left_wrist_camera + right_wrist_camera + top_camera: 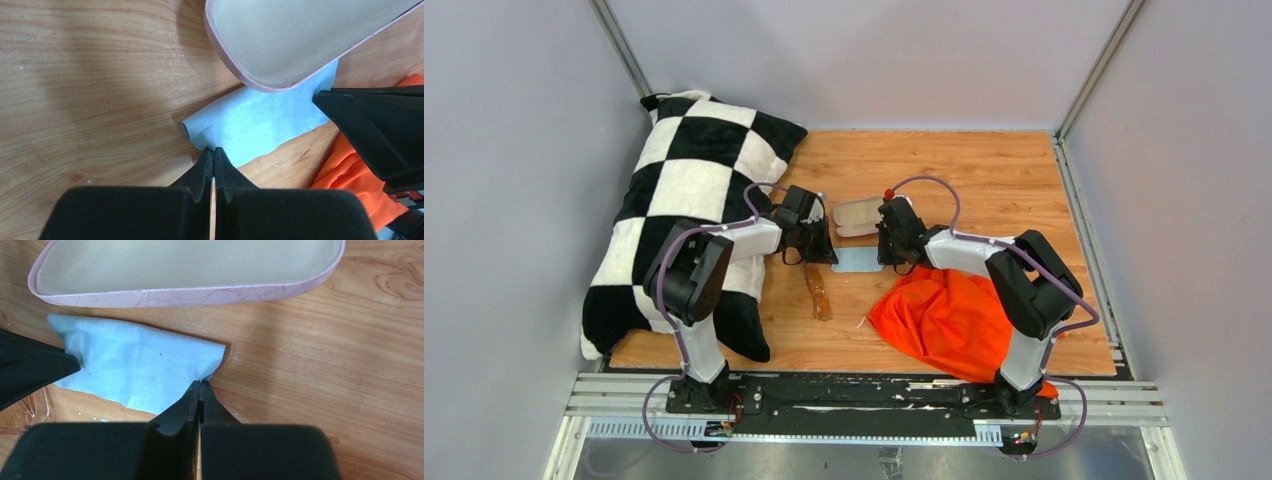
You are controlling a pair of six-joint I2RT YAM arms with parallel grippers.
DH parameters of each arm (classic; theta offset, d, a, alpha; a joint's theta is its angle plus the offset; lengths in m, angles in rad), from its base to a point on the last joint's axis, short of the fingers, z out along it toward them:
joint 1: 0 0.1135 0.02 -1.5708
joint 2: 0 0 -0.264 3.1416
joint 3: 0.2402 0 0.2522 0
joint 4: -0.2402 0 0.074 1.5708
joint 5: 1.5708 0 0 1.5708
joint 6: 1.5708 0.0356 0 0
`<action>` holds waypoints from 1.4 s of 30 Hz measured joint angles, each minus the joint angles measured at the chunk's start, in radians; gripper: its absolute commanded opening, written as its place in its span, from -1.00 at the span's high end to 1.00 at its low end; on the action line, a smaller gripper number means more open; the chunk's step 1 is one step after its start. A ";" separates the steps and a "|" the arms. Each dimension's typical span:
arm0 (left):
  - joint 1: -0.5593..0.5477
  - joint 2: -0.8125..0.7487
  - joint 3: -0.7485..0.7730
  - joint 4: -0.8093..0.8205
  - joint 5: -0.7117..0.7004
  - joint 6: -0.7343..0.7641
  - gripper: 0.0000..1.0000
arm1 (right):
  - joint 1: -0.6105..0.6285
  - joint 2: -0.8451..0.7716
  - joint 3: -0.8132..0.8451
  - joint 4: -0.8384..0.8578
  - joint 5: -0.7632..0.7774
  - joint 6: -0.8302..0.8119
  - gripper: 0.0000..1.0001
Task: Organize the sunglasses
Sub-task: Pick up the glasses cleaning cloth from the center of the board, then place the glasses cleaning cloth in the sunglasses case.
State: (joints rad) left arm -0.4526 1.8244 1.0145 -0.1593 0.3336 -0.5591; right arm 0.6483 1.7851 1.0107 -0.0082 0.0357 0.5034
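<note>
The folded amber-brown sunglasses lie on the wooden table in front of my left gripper; a clear amber edge of them shows at the lower left of the right wrist view. A light blue cloth lies flat between both grippers, just in front of the open pale pink case. My left gripper is shut on the cloth's left corner. My right gripper is shut on the cloth's right corner. The case shows in the left wrist view and the right wrist view.
A black-and-white checkered pillow lies along the table's left side. A crumpled orange cloth lies at the front right, under my right arm; it also shows in the left wrist view. Walls close in the table on three sides.
</note>
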 measured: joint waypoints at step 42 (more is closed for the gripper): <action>-0.048 -0.138 0.161 -0.054 0.014 -0.043 1.00 | -0.029 -0.215 0.020 -0.023 0.016 -0.069 1.00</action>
State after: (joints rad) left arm -0.5007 1.6863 1.1751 -0.2134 0.3481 -0.6018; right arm 0.6193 1.5700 1.0306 -0.0315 0.0521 0.4343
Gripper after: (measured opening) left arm 0.007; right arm 0.009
